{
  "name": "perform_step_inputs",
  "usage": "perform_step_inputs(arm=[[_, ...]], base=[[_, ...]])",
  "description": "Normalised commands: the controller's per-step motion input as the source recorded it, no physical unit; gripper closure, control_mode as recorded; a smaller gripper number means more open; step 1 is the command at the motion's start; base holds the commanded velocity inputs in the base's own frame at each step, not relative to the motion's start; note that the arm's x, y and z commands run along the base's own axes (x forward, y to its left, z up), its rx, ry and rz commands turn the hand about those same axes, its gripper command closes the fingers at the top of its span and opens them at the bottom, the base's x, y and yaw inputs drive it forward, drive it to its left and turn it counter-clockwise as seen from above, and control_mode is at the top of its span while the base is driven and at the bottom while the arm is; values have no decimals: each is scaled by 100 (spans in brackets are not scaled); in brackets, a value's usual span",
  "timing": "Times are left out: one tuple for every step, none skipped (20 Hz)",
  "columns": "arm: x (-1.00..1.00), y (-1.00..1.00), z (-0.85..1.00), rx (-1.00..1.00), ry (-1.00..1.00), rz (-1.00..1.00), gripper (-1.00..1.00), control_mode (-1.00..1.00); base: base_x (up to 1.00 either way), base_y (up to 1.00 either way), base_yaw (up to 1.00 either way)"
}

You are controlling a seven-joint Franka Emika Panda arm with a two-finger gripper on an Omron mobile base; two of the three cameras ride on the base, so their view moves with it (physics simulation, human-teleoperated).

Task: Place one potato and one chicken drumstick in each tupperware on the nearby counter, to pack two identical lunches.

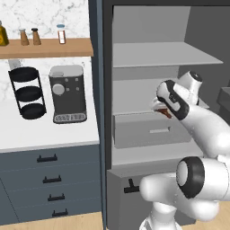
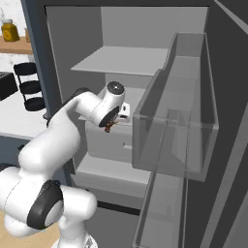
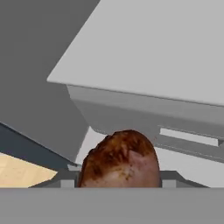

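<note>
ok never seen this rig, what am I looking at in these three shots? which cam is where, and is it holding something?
It is a rendered kitchen with a white robot arm on a driving base, reaching into an open fridge. Two pictures come from cameras on the base, behind the arm to its left and right. The third comes from a camera on the hand, looking along the gripper.

The gripper sits in front of the grey fridge drawer. It is closed on a reddish-brown chicken drumstick, which sits large and close in the hand view and peeks out under the hand in both base views.

To the left is a white counter with a coffee machine and a black tiered rack. A wooden shelf above holds small bottles.
</note>
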Motion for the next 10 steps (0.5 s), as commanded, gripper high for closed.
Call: perform_step_inputs(arm=[[-95,62,1,-23,0,30,100,-100],[-71,47,21,-33,5,34,100,-100],[-70,39,27,-39,10,36,100,-100],[-72,26,37,-42,15,35,100,-100],[-71,20,45,-42,20,30,100,-100],[-56,22,51,-39,25,26,100,-100],[-61,17,48,-38,23,21,100,-100],[-73,14,41,-37,19,19,100,-100],[-76,9,43,-30,17,19,100,-100],[-72,0,49,-16,15,17,100,-100]], base=[[0,0,0],[0,0,0],[0,0,0],[0,0,0],[0,0,0],[0,0,0],[0,0,0],[0,0,0],[0,0,0],[0,0,0]])
